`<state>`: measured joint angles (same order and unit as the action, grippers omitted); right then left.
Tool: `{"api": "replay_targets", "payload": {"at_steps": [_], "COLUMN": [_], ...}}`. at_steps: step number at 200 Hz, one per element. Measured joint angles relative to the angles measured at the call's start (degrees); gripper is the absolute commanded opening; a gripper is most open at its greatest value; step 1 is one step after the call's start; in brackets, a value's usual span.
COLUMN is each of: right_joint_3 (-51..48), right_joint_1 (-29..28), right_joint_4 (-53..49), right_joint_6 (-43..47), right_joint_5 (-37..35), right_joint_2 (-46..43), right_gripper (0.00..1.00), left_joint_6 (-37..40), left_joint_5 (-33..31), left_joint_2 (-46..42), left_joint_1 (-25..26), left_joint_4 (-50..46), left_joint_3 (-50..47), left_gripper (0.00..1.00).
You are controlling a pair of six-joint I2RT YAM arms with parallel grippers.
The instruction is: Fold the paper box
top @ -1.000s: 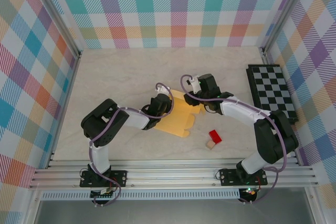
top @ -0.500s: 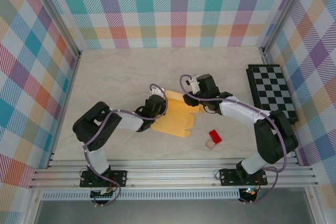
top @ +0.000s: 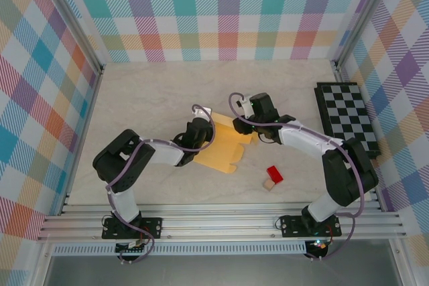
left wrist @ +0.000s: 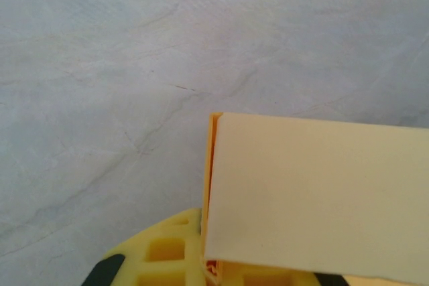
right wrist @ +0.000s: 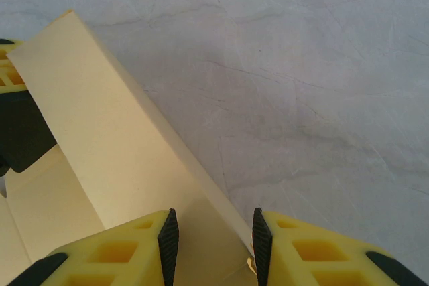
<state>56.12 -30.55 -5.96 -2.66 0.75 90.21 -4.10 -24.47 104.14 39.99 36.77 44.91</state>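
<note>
The paper box [top: 224, 149] is a pale orange-yellow cardboard sheet lying mid-table with its far flap raised. My left gripper [top: 203, 128] is at the box's far left corner. In the left wrist view, the left gripper [left wrist: 211, 262] is shut on the left edge of the raised panel of the paper box [left wrist: 315, 192], which hides most of the yellow fingers [left wrist: 157, 259]. My right gripper [top: 243, 125] is over the far right edge. In the right wrist view, the right gripper [right wrist: 211, 232] stands open astride the flap of the paper box [right wrist: 114, 132], whose fold edge runs down to the right pad.
A small red block [top: 275, 173] with a tan cube [top: 269, 184] lies near the front right of the box. A black-and-white checkered board [top: 347, 118] lies along the right wall. Plaid walls enclose the marble tabletop [top: 147, 92].
The left gripper let go and shut again on the box's left edge. The box has shifted slightly to the left. The right gripper has hardly moved.
</note>
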Motion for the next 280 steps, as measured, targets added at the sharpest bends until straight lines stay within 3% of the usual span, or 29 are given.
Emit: {"api": "replay_targets", "payload": {"at_steps": [85, 114, 167, 227, 280], "right_joint_3": [0.46, 0.90, 1.64, 3.21, 5.55], "right_joint_1": [-0.22, -0.33, -1.18, -1.18, -0.76], "right_joint_4": [0.15, 0.07, -1.27, -3.58, -6.69], "right_joint_6": [-3.08, -3.85, -4.07, -3.34, -1.11], "right_joint_5": [-0.66, -1.22, -1.11, -0.90, 0.70], "right_joint_2": [0.59, 0.94, 1.49, 1.99, 3.13], "right_gripper": [0.34, 0.34, 0.34, 0.35, 0.36], "left_joint_6": [0.48, 0.66, 0.90, 1.01, 3.93], "left_joint_5": [-3.30, -3.28, 7.96, 20.24, 28.98], "left_joint_2": [2.32, 2.32, -1.68, -9.86, -7.85], "left_joint_1": [0.52, 0.39, -4.83, -11.54, -12.44], "left_joint_4": [-3.96, -6.91, -8.70, -9.05, -10.25], "left_joint_3": [4.92, 6.40, 0.96, -4.48, -2.56], "left_gripper": [0.00, 0.30, 0.44, 0.44, 0.45]}}
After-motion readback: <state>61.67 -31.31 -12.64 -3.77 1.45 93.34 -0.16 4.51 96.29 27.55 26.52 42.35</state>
